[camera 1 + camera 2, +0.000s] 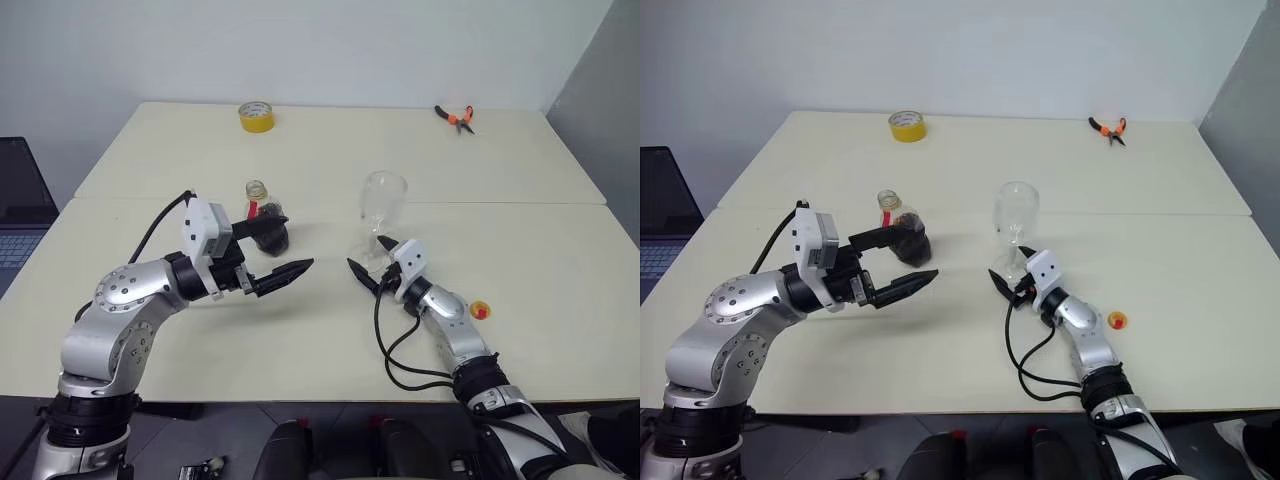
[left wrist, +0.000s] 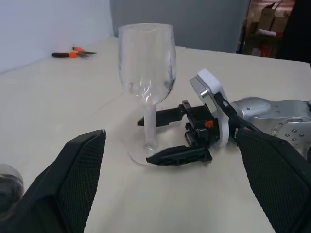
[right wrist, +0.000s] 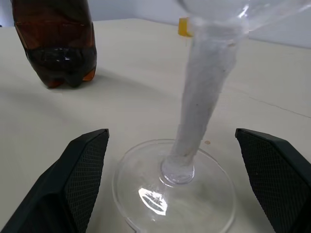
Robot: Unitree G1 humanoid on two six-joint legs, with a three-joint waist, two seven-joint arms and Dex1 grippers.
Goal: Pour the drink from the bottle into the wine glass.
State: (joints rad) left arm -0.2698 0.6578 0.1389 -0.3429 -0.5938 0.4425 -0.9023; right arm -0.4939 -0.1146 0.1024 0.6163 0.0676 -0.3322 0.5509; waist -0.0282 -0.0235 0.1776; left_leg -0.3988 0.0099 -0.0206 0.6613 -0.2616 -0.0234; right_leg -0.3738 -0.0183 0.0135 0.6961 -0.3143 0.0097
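Both tools wide open and empty: right tool (image 1: 367, 259) astride wine glass (image 1: 382, 205) stem, left tool (image 1: 279, 246) near bottle (image 1: 262, 218)

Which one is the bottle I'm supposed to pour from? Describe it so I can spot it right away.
On the cream table, look near the middle, beside the left gripper. The bottle stands there upright, apart from the wine glass. It is small, squat and clear, with dark drink in its ribbed base and a red label at the neck; the glass is empty and stemmed.
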